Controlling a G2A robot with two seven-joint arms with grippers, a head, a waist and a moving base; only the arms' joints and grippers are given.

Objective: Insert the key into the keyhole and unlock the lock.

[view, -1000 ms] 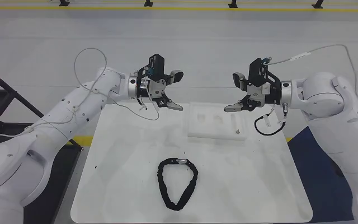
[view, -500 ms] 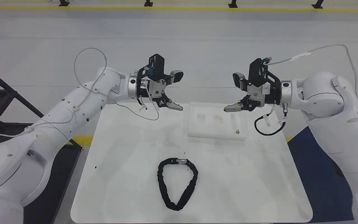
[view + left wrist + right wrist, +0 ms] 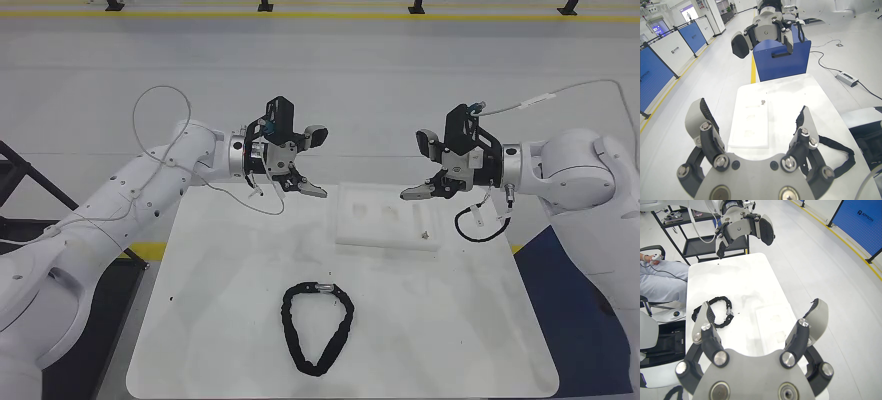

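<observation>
The left gripper (image 3: 318, 160) hangs by the far edge of the white, round-cornered table (image 3: 220, 300), left of a white foam tray (image 3: 400, 243). Its two curved metal fingers, faced with ribbed black pads (image 3: 708, 112), are spread wide and hold nothing. The right gripper (image 3: 418, 165) faces it from the other side, above the tray's far right end, its jaws likewise wide apart and empty. The tray is a flat rectangular slab with shallow square recesses, lying at the far middle of the table. The key (image 3: 424, 236), a small metallic piece, lies near the tray's near right corner. The lock (image 3: 288, 325) is a chain sleeved in black fabric, closed into an oval loop by a short silvery cylinder (image 3: 318, 288). It lies flat on the table nearer the robot, well apart from the tray and both grippers
</observation>
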